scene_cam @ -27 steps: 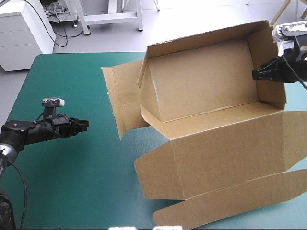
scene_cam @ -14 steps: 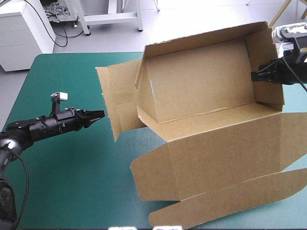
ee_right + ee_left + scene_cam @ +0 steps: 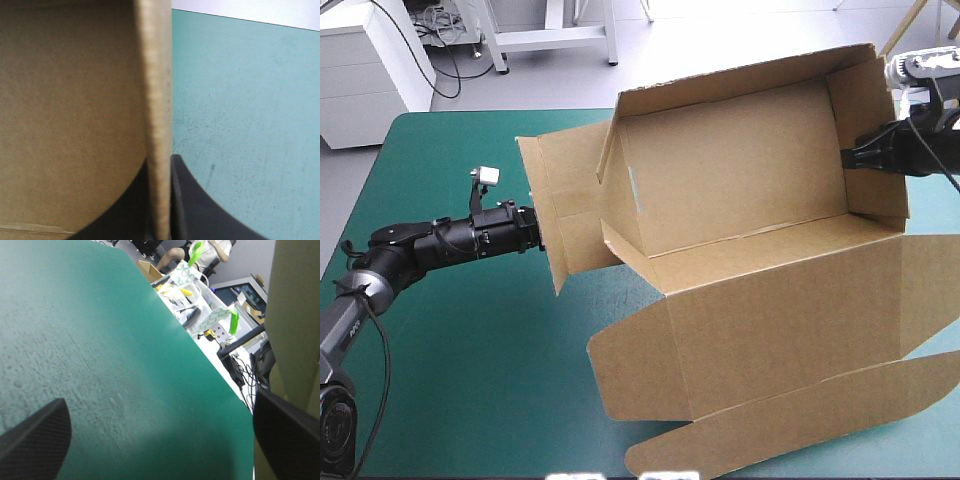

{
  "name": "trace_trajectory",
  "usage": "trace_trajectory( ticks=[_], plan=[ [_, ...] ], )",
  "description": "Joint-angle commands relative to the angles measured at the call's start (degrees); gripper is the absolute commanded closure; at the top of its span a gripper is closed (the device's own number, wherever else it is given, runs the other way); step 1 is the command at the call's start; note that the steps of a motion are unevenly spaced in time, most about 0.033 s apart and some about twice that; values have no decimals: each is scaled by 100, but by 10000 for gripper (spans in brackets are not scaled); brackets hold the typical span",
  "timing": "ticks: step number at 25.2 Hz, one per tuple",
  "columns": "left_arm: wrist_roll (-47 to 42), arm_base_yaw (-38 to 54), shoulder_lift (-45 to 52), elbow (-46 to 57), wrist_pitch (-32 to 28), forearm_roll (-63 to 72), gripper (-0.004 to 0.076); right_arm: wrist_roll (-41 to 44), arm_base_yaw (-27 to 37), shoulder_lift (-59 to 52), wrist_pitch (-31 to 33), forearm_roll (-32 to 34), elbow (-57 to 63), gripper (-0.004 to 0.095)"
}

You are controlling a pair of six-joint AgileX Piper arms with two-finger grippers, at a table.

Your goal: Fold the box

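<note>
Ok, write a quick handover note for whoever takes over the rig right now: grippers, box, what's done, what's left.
Left gripper: open, at the outer edge of the left flap of the box, not gripping.
Right gripper: shut on the right wall, holding it upright.
Box: on the teal-green table, back and side walls raised, front panels flat toward the near edge.
Left to do: probably fold the left flap in and tuck it.

No lettering, number or brand can be read in any view. The brown cut-board box (image 3: 740, 170) shows plain faces. A small pale strip (image 3: 635, 187) on its inner wall, toward nine o'clock, is perhaps a label, too small to read.
</note>
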State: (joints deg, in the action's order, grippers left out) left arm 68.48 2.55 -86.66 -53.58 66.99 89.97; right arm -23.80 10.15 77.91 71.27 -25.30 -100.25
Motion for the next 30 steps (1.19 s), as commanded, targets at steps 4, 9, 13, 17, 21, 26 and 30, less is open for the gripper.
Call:
trace_trajectory(
  ticks=[4, 9, 13, 17, 21, 26, 30],
  plan=[
    [-459, -232, 691, -636, 762, 356, 10, 40, 38, -157, -281, -13, -153, 927],
    [-802, -434, 1087, -934, 762, 511, 10, 399, -405, -158, -743, 400, -153, 923],
    [-852, -587, 1156, -1065, 762, 530, 10, 661, -678, -158, -1071, 681, -153, 923],
    [-997, -826, 1163, -1375, 762, 607, 11, 1009, -1015, -158, -1473, 945, -153, 923],
    [-1094, -1110, 1163, -1708, 556, 533, 10, 1190, -1283, -158, -1732, 991, -153, 923],
    [-1497, -1441, 1163, -2145, -408, -273, 15, 1355, -1509, -158, -1917, 1093, -153, 923],
    [-2305, -1919, 1163, -2689, -1621, -1602, 55, 1562, -1677, -158, -2032, 1264, -153, 923]
  ],
)
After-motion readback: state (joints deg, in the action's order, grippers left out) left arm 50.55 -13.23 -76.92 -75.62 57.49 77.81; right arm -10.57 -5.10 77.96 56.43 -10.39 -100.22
